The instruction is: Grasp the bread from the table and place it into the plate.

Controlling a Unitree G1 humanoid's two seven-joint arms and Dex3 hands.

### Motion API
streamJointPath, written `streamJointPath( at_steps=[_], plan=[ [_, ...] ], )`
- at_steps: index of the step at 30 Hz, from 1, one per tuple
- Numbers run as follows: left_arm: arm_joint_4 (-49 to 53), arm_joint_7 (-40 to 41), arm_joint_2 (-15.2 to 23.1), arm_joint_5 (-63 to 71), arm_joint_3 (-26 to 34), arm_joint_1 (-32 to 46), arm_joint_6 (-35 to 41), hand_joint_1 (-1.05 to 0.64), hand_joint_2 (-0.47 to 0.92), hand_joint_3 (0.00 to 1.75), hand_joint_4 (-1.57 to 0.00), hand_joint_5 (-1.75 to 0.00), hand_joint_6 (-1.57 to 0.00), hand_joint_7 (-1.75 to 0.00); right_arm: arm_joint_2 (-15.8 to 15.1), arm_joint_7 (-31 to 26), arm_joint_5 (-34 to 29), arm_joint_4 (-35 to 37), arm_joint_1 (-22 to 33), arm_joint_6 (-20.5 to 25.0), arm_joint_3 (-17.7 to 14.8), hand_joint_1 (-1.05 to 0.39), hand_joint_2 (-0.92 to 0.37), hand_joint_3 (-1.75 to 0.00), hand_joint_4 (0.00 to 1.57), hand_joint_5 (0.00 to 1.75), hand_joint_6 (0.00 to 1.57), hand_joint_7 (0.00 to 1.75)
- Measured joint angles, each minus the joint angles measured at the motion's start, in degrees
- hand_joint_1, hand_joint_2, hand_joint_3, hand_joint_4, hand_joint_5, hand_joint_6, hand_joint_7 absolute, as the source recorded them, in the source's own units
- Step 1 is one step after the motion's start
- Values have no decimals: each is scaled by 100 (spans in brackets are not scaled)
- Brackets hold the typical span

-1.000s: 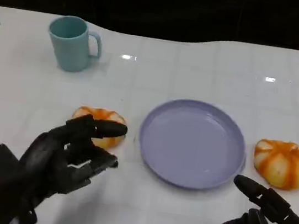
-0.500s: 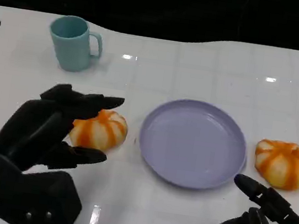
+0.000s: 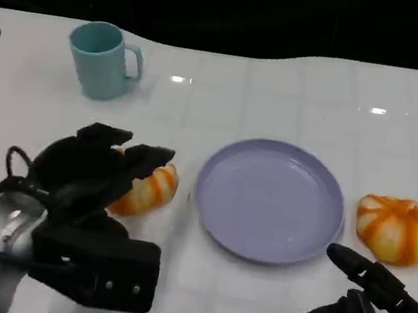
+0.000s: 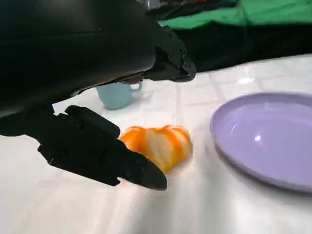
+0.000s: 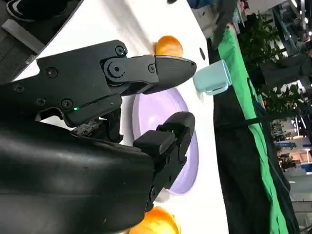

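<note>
In the head view, a glossy white table [image 3: 280,96] with faint grid lines carries a round, shallow lavender plate [image 3: 269,200] with a smooth raised rim. Left of the plate lies a domed bread [image 3: 146,187], orange with pale stripes, matte and soft-looking. The left hand [image 3: 94,171], matte black and blocky on a silver forearm, arches over the bread's left part with its fingers apart; whether they touch the bread cannot be told here. A second bread [image 3: 397,228], round and ribbed like a small pumpkin, sits just right of the plate. Near it, at the lower right, the right hand [image 3: 374,312] rests low with its fingers spread, holding nothing. A smooth teal mug [image 3: 102,60] with a loop handle stands upright at the far left of the table, well apart from the plate.

In the left wrist view, the bread [image 4: 158,145] lies on the table between the hand's upper fingers [image 4: 168,58] and its lower black finger [image 4: 102,156]; the fingers stand clear of it, unclosed. The plate [image 4: 265,139] curves beside it, shiny, and the mug [image 4: 117,95] stands beyond.

In the right wrist view, hard-shelled black fingers [image 5: 141,73] with visible screws reach out spread over the plate [image 5: 187,156]. One bread [image 5: 168,46] lies past the plate near the mug [image 5: 212,78]; the other bread [image 5: 156,222] sits close under the hand.
</note>
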Motion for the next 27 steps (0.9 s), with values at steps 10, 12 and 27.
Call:
streamJointPath(
  at_steps=[10,12,27],
  plan=[
    [2127,533,-330,188,-656,-1050,208,-30,76,0,-6,-16,-22,0,-4,24,-4,2,20,-12,0,-75,-92,-34,72,116,92,42],
    [2613,674,-390,186,-784,-1282,188,-31,75,0,-6,-15,-23,-1,-1,26,-2,3,16,-14,0,-75,-92,-34,72,116,91,42],
    [5828,1622,-915,-56,-1358,-2811,-364,-42,79,1,-19,-12,-31,-2,0,34,-30,19,24,-107,7,-75,-92,-34,70,117,90,44]
  ],
)
